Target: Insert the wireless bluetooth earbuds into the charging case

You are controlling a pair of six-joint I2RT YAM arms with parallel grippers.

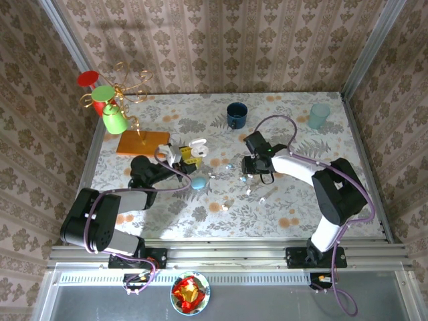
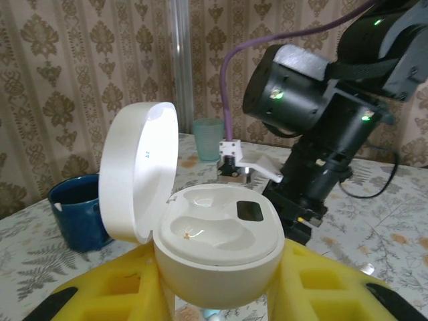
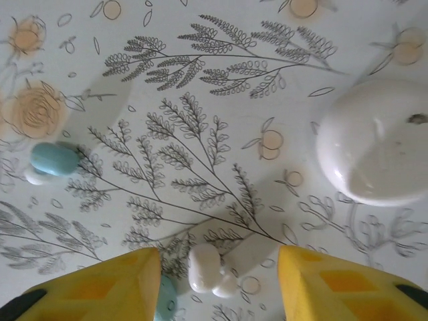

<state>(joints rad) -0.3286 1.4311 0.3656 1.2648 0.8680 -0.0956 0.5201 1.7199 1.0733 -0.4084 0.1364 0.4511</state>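
My left gripper (image 2: 221, 297) is shut on a white charging case (image 2: 221, 251), gripping its body between yellow fingers (image 2: 321, 287). The lid (image 2: 139, 180) stands open and both hollows are empty. From above, the left gripper (image 1: 189, 156) sits left of centre. My right gripper (image 3: 219, 294) hangs open just above the table, with a white earbud (image 3: 208, 271) lying between its fingers (image 3: 100, 287), untouched. A pale blue earbud (image 3: 166, 297) lies right beside the left finger. Another pale blue earbud (image 3: 55, 160) lies further left. From above, the right gripper (image 1: 251, 175) points down at mid-table.
A closed white pebble case (image 3: 378, 144) lies to the right of the right gripper. A light blue case (image 1: 199, 182) sits near the left gripper. At the back stand a dark blue mug (image 1: 237, 115), a teal cup (image 1: 319, 116) and a mug tree (image 1: 142, 142).
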